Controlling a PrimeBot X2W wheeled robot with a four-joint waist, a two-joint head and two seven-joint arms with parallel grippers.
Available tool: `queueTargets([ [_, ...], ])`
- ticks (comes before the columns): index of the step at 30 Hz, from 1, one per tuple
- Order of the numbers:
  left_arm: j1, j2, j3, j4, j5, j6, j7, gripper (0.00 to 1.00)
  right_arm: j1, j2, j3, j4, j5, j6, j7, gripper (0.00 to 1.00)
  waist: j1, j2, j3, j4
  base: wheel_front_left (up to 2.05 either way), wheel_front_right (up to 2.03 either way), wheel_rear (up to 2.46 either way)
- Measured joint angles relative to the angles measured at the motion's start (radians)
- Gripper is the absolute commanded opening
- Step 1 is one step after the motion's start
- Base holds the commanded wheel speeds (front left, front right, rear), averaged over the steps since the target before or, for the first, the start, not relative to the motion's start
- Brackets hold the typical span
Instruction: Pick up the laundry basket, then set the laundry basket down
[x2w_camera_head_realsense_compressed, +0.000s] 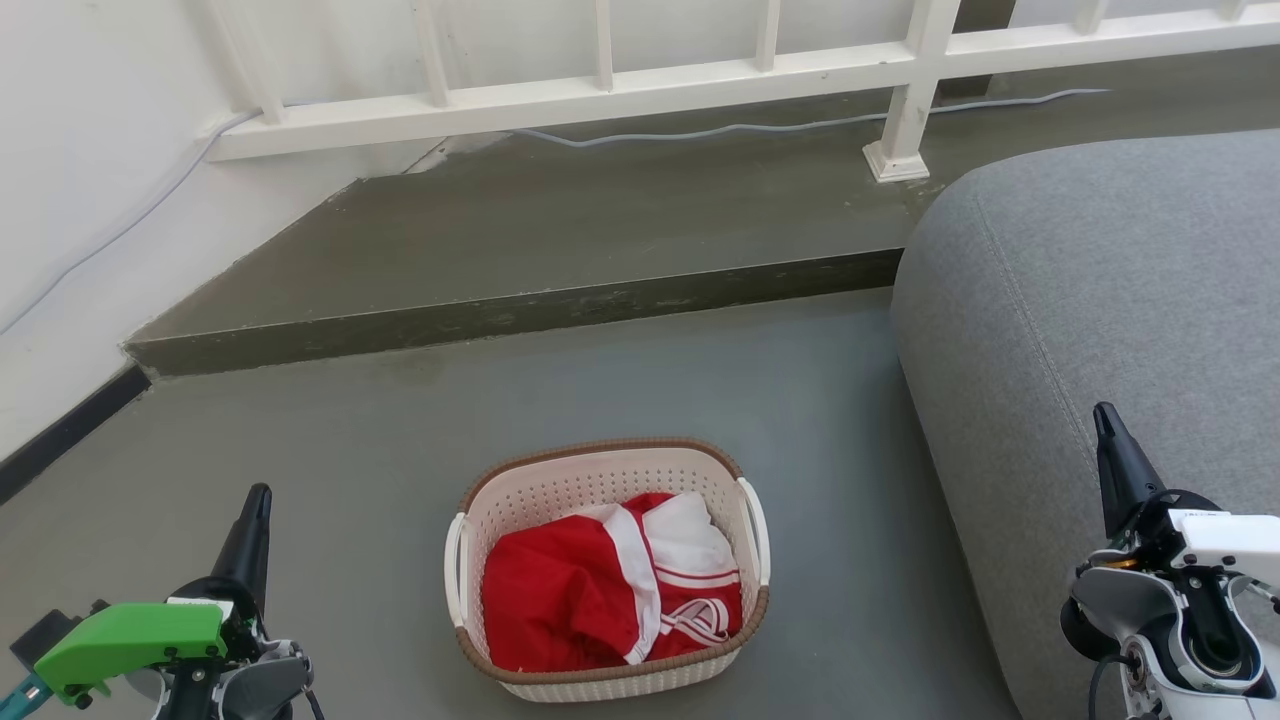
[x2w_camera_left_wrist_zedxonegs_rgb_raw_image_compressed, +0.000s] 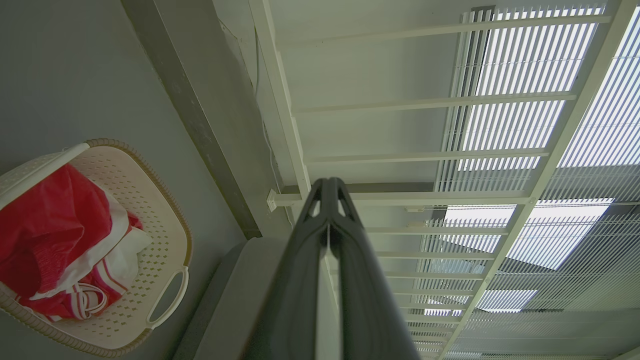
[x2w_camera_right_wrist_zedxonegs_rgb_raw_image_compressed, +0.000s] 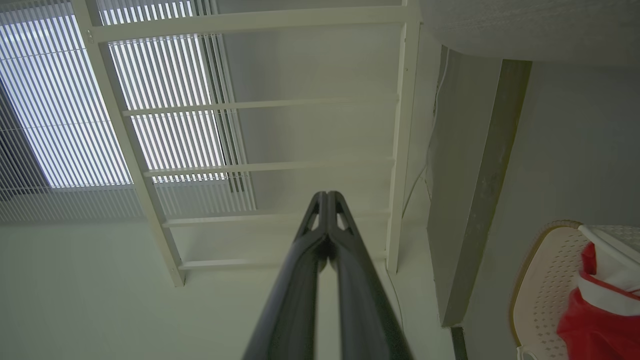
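Resting: one laundry basket (x2w_camera_head_realsense_compressed: 600, 478) | one red-white garment (x2w_camera_head_realsense_compressed: 560, 600) inside | left hand (x2w_camera_head_realsense_compressed: 259, 494), right hand (x2w_camera_head_realsense_compressed: 1104, 414) closed, empty

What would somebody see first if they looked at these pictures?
The bright red and white clothes jump out first, piled in the laundry basket on the grey floor, low in the middle of the head view. A big grey sofa sits to its right, and the left gripper and right gripper hang on either side, jaws shut.
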Motion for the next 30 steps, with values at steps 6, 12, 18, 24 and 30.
queueTargets([
  [6, 0.000, 0.000, 0.000, 0.000, 0.000, 0.000, 0.000, 0.00, 0.000, 0.000, 0.000, 0.000, 0.000, 0.000, 0.000, 0.00, 0.0000, 0.0000, 0.000, 0.000, 0.00, 0.00, 0.00],
  [12, 0.000, 0.000, 0.000, 0.000, 0.000, 0.000, 0.000, 0.00, 0.000, 0.000, -0.001, 0.000, 0.000, 0.000, 0.000, 0.00, 0.0000, 0.0000, 0.000, 0.000, 0.00, 0.00, 0.00],
  [18, 0.000, 0.000, 0.000, 0.000, 0.000, 0.000, 0.000, 0.00, 0.000, 0.001, -0.001, 0.000, 0.000, 0.001, 0.000, 0.00, 0.0000, 0.0000, 0.000, 0.000, 0.00, 0.00, 0.00],
  [24, 0.000, 0.000, 0.000, 0.000, 0.000, 0.000, 0.000, 0.00, 0.000, 0.001, -0.001, 0.000, 0.000, 0.001, 0.000, 0.00, 0.0000, 0.0000, 0.000, 0.000, 0.00, 0.00, 0.00],
  [30, 0.000, 0.000, 0.000, 0.000, 0.000, 0.000, 0.000, 0.00, 0.000, 0.001, -0.001, 0.000, 0.000, 0.001, 0.003, 0.00, 0.0000, 0.0000, 0.000, 0.000, 0.00, 0.00, 0.00],
])
